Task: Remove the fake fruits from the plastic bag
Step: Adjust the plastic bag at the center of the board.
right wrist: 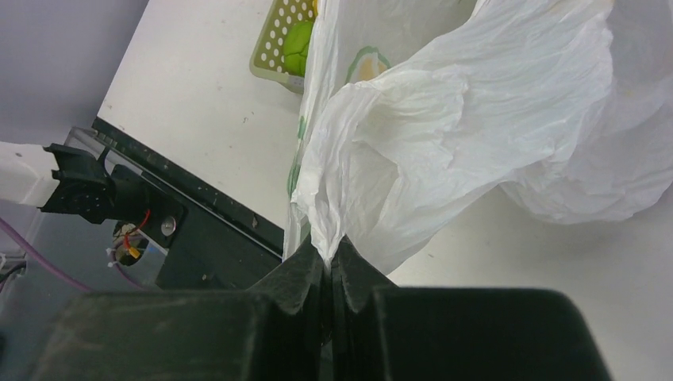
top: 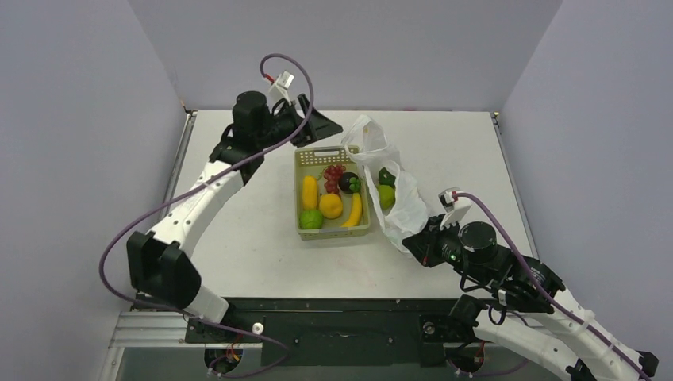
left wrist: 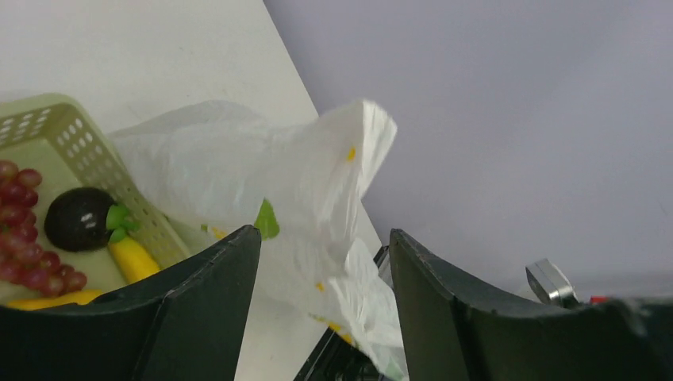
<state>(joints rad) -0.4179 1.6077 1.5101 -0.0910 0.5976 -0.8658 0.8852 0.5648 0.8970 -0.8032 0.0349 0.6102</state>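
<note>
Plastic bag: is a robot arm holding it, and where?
Yes. The right gripper pinches the plastic bag by a bunched bit of its near edge. The left gripper is open, holding nothing.

Place: robot lab cell.
Enclosure: plain grey walls (top: pixel 71 119) on three sides of the white table (top: pixel 254 262).
Mounting: black rail (top: pixel 341 313) along the table's near edge.

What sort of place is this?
Probably a robot lab test cell: plain grey walls box in a white table, a left arm and right arm are mounted at its near edge, and toy fruit fills a basket beside a bag.
</note>
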